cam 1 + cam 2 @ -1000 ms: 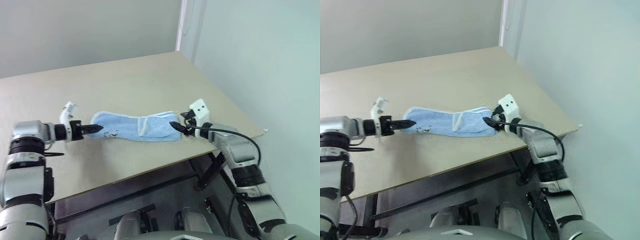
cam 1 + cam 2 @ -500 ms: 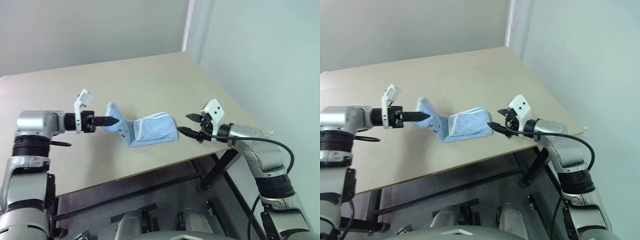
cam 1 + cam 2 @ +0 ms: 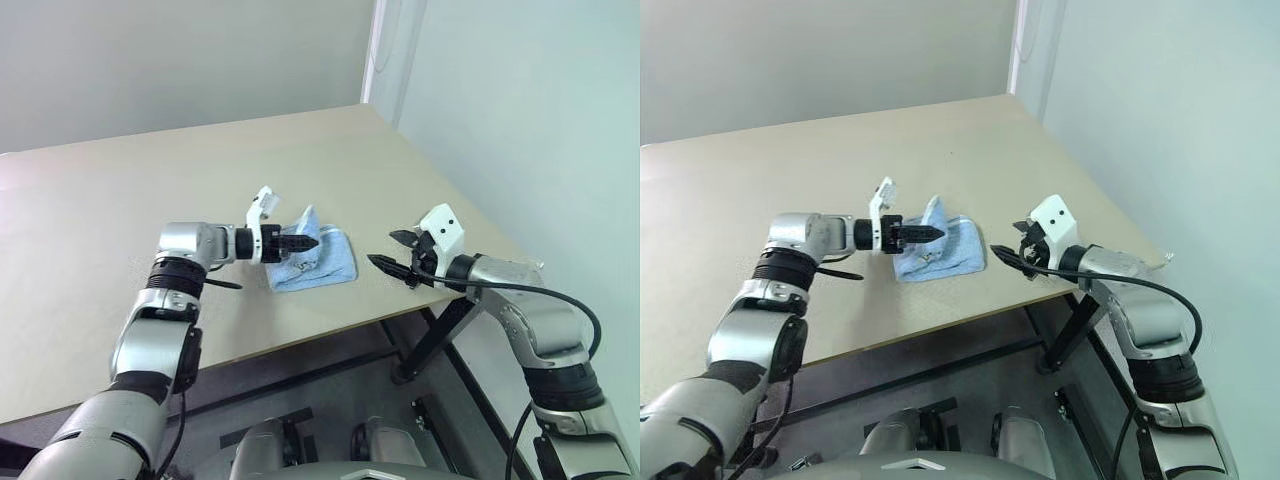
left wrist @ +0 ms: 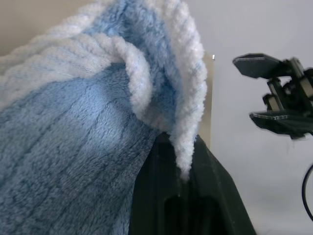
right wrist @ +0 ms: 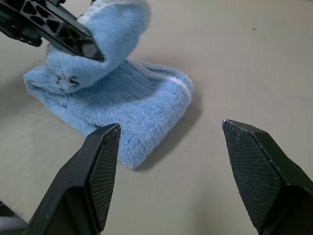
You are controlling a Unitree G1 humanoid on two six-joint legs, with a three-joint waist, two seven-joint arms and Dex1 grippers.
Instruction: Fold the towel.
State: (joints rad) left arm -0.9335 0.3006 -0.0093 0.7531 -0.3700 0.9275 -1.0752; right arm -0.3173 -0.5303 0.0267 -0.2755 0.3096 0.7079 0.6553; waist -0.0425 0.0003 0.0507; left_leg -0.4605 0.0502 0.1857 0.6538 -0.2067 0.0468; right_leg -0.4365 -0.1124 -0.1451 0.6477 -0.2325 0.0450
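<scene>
Now the towel (image 3: 318,258) lies folded on the table (image 3: 120,200), in no container.

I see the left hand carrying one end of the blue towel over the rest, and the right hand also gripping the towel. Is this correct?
Not quite. The right hand is open and holds nothing; it hangs apart from the towel, as the right wrist view shows. The left hand does carry one end over.

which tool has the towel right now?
The left tool: closed on the light blue fluffy terry towel, lifting its edge. The right tool hangs open, apart.
</scene>
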